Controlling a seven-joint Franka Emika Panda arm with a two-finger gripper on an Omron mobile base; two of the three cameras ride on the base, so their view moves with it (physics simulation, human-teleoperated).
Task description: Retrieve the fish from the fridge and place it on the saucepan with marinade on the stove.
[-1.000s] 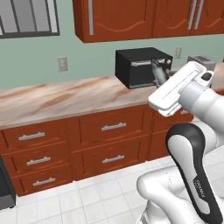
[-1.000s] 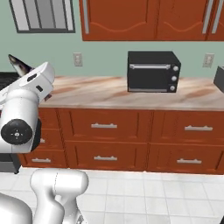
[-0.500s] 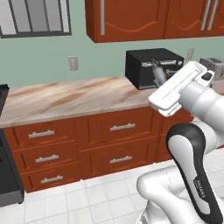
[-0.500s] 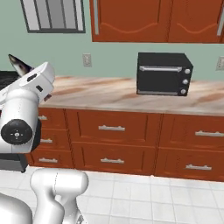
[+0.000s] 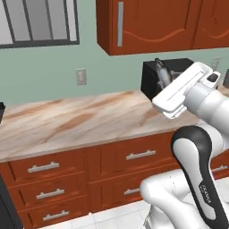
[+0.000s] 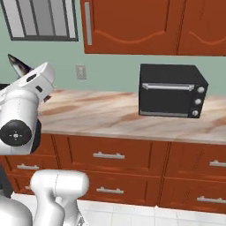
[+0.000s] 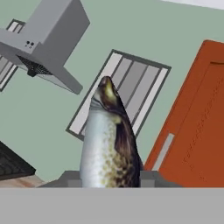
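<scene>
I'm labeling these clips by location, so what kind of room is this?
A home kitchen, rendered. A marble-look counter runs over wooden drawers, a black toaster oven sits on it, and a range hood hangs on the green wall.

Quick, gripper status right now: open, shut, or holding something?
Gripper: shut on the fish, which sticks out past the fingertips, raised above the counter.
</scene>
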